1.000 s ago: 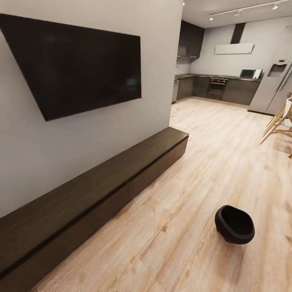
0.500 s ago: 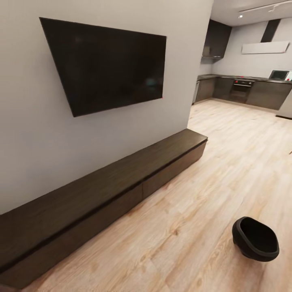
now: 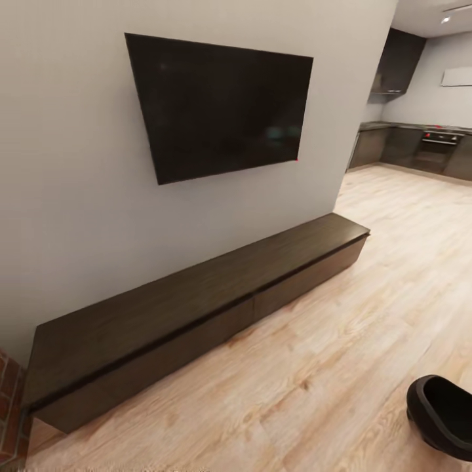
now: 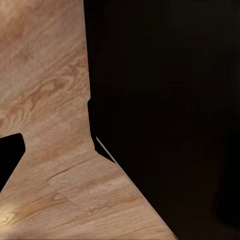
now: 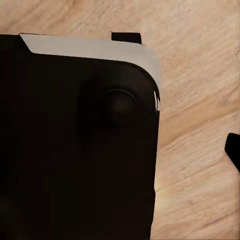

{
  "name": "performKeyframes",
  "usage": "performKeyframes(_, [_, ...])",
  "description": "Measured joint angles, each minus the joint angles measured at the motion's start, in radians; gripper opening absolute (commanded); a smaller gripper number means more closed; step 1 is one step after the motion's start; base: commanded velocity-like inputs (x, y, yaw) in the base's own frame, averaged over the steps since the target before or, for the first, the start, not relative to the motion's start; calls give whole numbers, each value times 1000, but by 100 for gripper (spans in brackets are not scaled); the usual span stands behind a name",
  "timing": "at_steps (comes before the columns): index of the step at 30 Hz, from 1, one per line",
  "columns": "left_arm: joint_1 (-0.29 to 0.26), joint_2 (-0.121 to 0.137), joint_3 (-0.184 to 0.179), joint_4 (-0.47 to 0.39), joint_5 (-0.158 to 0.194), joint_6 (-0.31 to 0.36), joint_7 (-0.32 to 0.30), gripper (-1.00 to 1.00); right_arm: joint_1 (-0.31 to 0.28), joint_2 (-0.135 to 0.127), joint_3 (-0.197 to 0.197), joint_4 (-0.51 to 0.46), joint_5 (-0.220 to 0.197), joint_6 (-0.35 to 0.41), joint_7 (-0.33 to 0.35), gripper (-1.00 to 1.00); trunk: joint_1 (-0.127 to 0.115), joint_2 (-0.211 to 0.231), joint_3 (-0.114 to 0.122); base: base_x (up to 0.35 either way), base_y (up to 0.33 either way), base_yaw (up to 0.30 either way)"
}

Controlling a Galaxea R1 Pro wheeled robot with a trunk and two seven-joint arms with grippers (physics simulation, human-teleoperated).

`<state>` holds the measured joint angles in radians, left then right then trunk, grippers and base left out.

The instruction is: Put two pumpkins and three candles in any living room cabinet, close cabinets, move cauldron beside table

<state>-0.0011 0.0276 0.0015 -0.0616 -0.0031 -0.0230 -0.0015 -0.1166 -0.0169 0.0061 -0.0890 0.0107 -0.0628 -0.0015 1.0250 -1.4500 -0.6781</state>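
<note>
wood floor (image 3: 341,341) lies open between cabinet (image 3: 196,308) and cauldron (image 3: 446,416).

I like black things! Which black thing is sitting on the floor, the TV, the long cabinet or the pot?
The cauldron: it sits on the wooden floor. The TV hangs on the wall, and the cabinet runs along that wall.

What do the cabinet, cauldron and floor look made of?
Cabinet: dark-brown wood, matte, faint grain lines. Cauldron: matte black, no shine; could be cast iron or plastic. Floor: light wood planks, clear grain and seams, slight sheen; perhaps laminate.
</note>
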Motion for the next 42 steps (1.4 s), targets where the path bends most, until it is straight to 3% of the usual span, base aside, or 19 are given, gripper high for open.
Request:
performKeyframes(32, [0,2,0,-1,-4,0,0,100,0,0,0,0,0,0,0,100,0,0,0,0,-1,283])
performKeyframes(42, [0,4,-1,-1,-5,0,0,100,0,0,0,0,0,0,0,100,0,0,0,100,-129,283])
